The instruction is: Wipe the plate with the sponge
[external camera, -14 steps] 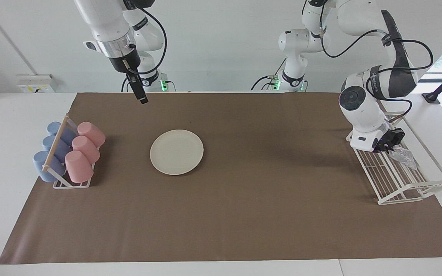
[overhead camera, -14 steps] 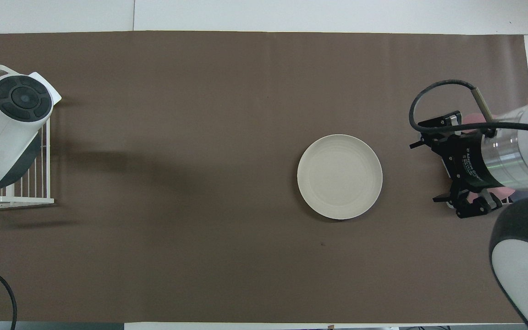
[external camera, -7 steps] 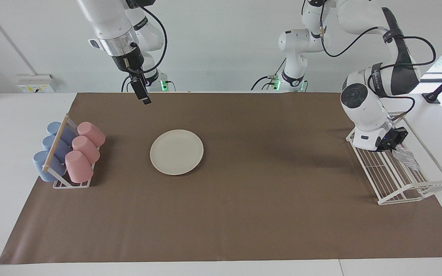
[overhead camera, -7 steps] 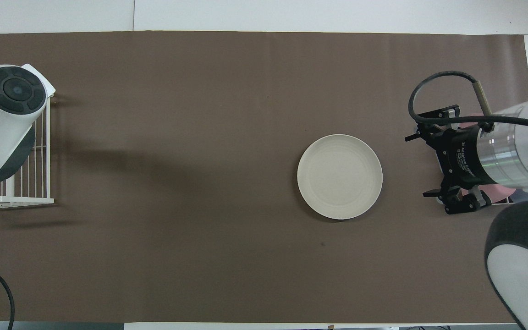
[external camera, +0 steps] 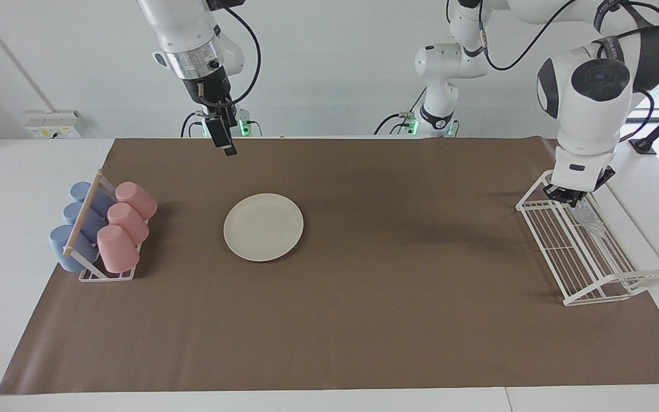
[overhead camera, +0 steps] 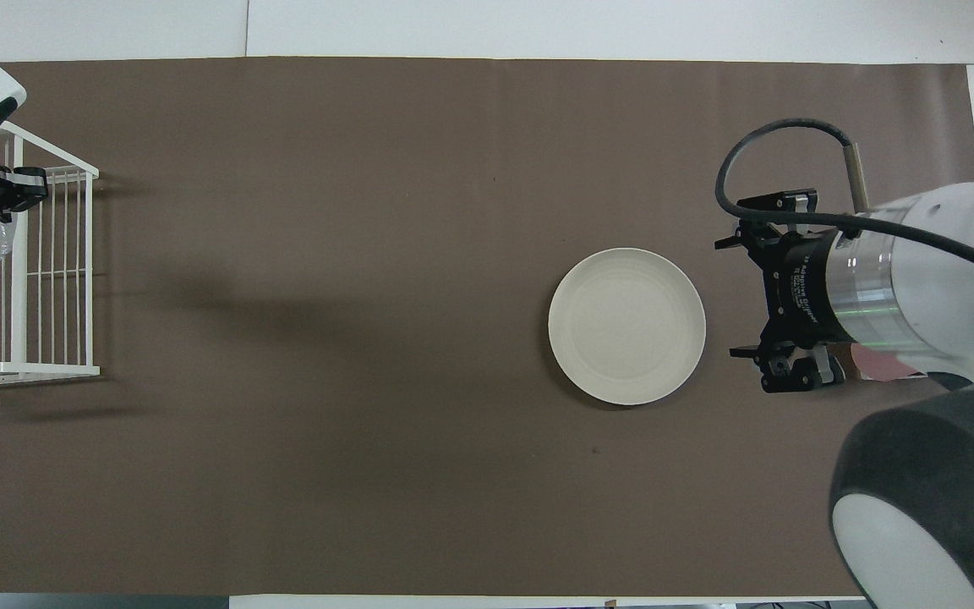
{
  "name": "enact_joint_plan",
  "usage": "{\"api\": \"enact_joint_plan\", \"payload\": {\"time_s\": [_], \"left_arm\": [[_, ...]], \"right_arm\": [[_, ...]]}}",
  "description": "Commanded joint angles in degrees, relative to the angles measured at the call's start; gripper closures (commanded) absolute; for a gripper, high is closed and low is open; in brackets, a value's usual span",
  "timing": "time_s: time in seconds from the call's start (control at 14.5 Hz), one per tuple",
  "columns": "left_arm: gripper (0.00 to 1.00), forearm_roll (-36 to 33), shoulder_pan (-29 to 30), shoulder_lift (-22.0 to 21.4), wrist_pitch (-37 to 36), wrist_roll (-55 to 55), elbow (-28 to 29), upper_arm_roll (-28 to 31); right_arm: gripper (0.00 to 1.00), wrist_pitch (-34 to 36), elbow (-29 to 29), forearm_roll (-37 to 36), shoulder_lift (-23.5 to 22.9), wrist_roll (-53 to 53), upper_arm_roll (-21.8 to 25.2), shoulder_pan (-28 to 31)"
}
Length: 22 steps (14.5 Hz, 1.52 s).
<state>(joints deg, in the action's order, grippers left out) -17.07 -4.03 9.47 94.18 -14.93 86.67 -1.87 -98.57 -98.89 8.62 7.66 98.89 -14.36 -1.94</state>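
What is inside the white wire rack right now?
Inside the white wire rack, only the sponge, gripped by the left claw. Its clamped top is covered.

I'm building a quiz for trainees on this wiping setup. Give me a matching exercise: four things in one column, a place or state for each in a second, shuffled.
Things:
1. plate
2. sponge
3. right pincer
4. pink cups

Places or states:
A. leaning in the small rack
B. open, in the air
C. lying bare on the brown mat
D. gripped by the left pincer over the wire rack

Pairs: 1-C, 2-D, 3-B, 4-A
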Motion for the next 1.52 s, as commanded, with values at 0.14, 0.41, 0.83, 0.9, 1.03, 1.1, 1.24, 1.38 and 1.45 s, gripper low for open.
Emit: {"api": "enact_joint_plan", "payload": {"time_s": [0.14, 0.41, 0.83, 0.9, 1.03, 1.1, 1.24, 1.38, 1.45], "left_arm": [[1.0, 28.2, 3.9, -0.7, -6.7, 1.0, -2.8, 1.1], [1.0, 46.4, 5.3, -3.2, -6.9, 1.3, 1.5, 1.1], [1.0, 72.0, 4.6, -14.3, -0.5, 14.9, 25.8, 1.2], [1.0, 74.4, 4.5, -14.9, -0.6, 18.0, 28.4, 1.1], [1.0, 80.3, 3.6, -15.2, -1.0, 23.3, 32.1, 0.9], [1.0, 83.7, 3.5, -15.2, -1.1, 25.3, 34.1, 0.8], [1.0, 86.8, 2.2, -15.2, -1.4, 28.5, 36.2, 0.8], [1.0, 87.9, 0.8, -15.2, -3.5, 34.3, 38.0, 0.7], [1.0, 88.4, -1.1, -15.1, -3.5, 35.0, 38.4, 0.7]], "right_arm": [[0.0, -1.7, -0.8, -0.4, -0.2, 5.1, -0.3, -2.1], [0.0, 0.7, -1.0, 0.1, -0.2, 8.7, -0.3, -2.3], [0.0, 0.7, 3.5, 0.3, -4.8, 13.5, -0.3, -7.5], [0.0, 2.4, 8.1, -0.4, -8.5, 13.6, -0.3, -9.2], [0.0, 9.2, 19.9, -1.4, -17.8, 13.6, -0.4, -10.5], [0.0, 9.6, 23.5, -2.2, -20.6, 13.6, -0.3, -12.7], [0.0, 9.4, 25.5, -5.6, -23.6, 13.6, -0.4, -16.9], [0.0, 9.2, 26.4, -5.9, -26.3, 14.0, 0.3, -22.1], [0.0, 9.3, 29.1, -6.1, -28.5, 14.6, 0.6, -24.1]]}}
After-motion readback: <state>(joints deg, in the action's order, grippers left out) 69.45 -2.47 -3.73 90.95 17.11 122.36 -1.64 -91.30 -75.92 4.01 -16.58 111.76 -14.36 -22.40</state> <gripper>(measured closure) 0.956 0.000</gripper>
